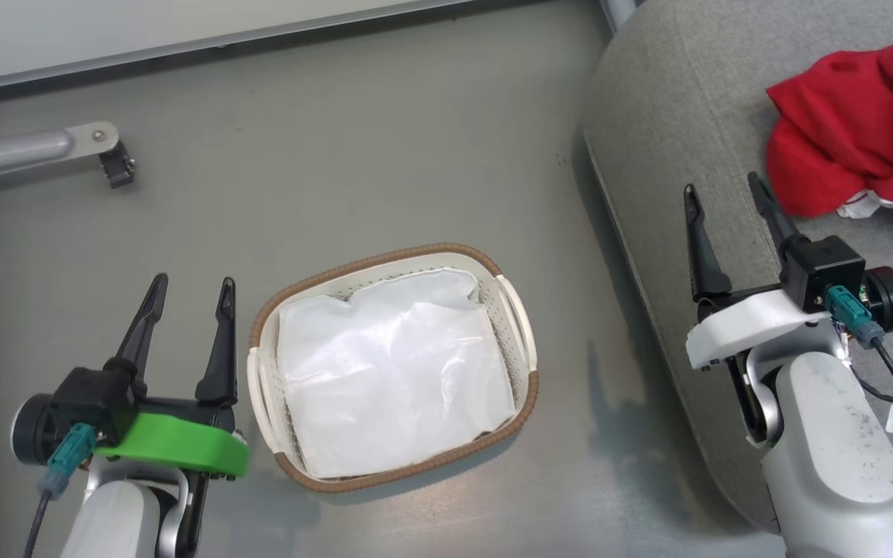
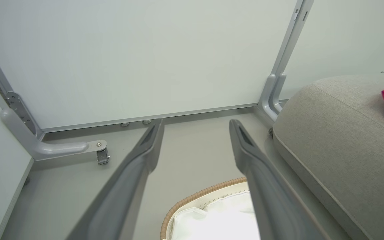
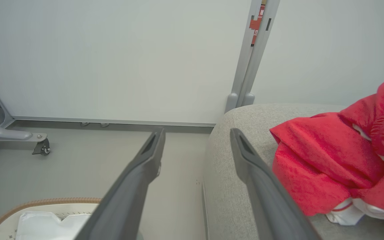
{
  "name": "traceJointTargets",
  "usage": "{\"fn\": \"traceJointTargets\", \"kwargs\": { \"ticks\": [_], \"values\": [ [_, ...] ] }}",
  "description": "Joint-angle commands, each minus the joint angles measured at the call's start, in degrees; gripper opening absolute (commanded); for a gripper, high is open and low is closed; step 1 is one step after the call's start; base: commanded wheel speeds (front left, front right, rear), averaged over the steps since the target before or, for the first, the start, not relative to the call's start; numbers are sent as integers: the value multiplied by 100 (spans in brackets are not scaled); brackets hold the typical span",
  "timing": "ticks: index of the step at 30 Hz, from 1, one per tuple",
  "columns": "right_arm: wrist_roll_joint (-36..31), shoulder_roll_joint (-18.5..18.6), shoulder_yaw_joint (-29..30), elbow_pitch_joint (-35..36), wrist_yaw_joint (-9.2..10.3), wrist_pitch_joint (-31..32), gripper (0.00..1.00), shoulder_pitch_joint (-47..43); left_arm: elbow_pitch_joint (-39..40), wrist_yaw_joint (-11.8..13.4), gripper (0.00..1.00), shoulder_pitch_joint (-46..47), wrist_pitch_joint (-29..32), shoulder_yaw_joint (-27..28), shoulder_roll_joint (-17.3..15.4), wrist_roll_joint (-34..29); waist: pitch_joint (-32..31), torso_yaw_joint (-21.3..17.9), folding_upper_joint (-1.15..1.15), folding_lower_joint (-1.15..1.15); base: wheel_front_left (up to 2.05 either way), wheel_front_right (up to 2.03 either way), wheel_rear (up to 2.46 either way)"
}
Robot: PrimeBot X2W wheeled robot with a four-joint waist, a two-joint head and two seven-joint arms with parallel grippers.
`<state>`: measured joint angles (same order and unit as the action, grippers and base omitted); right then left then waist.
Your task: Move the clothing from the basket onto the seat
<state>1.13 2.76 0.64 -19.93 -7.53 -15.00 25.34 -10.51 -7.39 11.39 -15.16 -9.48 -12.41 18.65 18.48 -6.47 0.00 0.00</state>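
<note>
Clothing [image 1: 857, 147] lay heaped on seat [image 1: 671, 155], upper right, just beside right gripper [image 1: 722, 184]; basket [image 1: 384, 260], centre, held liner [image 1: 392, 372] only. Right gripper and left gripper [image 1: 194, 279] spread, empty.

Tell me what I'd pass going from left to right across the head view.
left tool → basket → right tool → red clothing. The grey seat lies under the last two, so it has no single place in the order.
</note>
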Motion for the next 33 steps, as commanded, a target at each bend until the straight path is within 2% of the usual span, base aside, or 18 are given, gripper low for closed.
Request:
{"fn": "traceJointTargets", "kwargs": {
  "ticks": [1,10,24,28,29,33],
  "values": [
    [81,27,-49,-26,8,-26,100,-115,-72,-16,100,-127,2,69,44,-79,-302,334,0,0,0,0,0],
    [628,27,-384,-131,8,-26,100,-570,-613,-16,100,-361,2,846,349,-406,-566,639,0,0,0,0,0],
    [803,28,-512,-175,8,-27,100,-1249,-836,-17,100,-824,2,1060,532,-512,-1064,681,0,0,0,0,0],
    [836,27,-572,-207,8,-27,100,-1352,-838,-16,100,-911,2,1001,581,-349,-1124,687,0,0,0,0,0],
    [859,28,-574,-221,8,-27,0,-1368,-833,-16,0,-903,2,993,577,-321,-1132,691,0,0,0,0,0],
    [906,-26,-566,-305,0,31,0,-1371,-960,0,0,-840,29,959,634,-255,-1135,687,0,0,0,0,0]
  ]
}}
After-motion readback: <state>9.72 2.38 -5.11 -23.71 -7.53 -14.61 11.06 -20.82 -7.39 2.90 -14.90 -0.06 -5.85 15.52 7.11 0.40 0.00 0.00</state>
